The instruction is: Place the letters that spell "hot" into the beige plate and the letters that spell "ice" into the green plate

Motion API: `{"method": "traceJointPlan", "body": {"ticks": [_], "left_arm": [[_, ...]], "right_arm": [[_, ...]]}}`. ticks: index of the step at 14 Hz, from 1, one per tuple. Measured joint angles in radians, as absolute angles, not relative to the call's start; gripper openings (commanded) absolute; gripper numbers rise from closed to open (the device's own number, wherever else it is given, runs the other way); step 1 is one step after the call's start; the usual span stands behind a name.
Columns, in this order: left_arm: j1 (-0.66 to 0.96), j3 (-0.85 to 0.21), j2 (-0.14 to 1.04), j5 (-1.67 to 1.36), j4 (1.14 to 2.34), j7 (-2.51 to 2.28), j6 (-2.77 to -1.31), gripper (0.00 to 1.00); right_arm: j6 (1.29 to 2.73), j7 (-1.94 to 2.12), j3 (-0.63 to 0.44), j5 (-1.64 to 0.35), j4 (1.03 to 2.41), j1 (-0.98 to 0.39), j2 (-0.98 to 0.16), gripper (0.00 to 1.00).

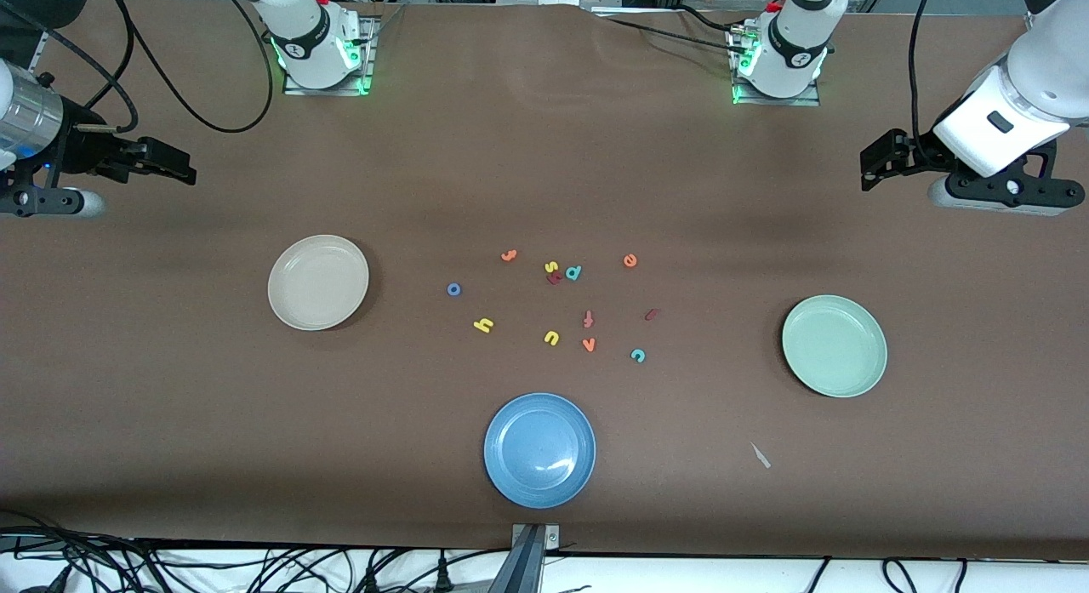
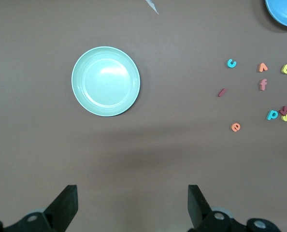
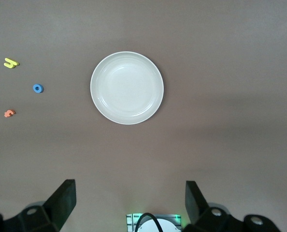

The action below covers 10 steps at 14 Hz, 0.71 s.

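Note:
The beige plate [image 1: 318, 282] [image 3: 127, 87] lies toward the right arm's end, the green plate [image 1: 834, 345] [image 2: 106, 81] toward the left arm's end. Between them lie the scattered letters: yellow h [image 1: 483, 325] [image 3: 10, 63], blue o [image 1: 453, 289] [image 3: 37, 88], pinkish-red t [image 1: 509, 255] [image 3: 9, 113], dark red i [image 1: 652, 314] [image 2: 222, 92], teal c [image 1: 638, 355] [image 2: 231, 63], orange e [image 1: 630, 260] [image 2: 236, 127]. My right gripper [image 1: 189, 172] [image 3: 129, 200] hangs open over bare table near the beige plate. My left gripper [image 1: 869, 163] [image 2: 132, 203] hangs open near the green plate. Both hold nothing.
A blue plate [image 1: 539, 449] sits near the front edge. Other letters lie among the task's letters: teal d [image 1: 573, 272], yellow s [image 1: 550, 267], yellow u [image 1: 551, 338], orange r [image 1: 588, 319], orange v [image 1: 589, 344]. A small white scrap [image 1: 760, 455] lies near the green plate.

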<state>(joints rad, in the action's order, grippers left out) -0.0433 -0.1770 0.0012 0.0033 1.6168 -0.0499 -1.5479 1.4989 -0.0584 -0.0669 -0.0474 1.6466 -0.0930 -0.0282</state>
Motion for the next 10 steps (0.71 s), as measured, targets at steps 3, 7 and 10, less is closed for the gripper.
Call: {"method": "traceJointPlan", "body": {"ticks": [3,7,10], "left_arm": [[-0.044,-0.177,0.001,0.003,1.617,-0.05,-1.548,1.0],[-0.043,-0.177,0.001,0.003,1.617,-0.05,-1.548,1.0],[-0.043,-0.177,0.002,0.003,1.617,-0.05,-1.548,1.0]], "right_arm": [[1.499,-0.058,-0.067,-0.047,1.647,-0.095,-0.03,1.0],[1.499,-0.058,-0.067,-0.047,1.647,-0.101,-0.03,1.0],[1.499,-0.058,-0.067,-0.047,1.647,-0.103,-0.03,1.0]]}}
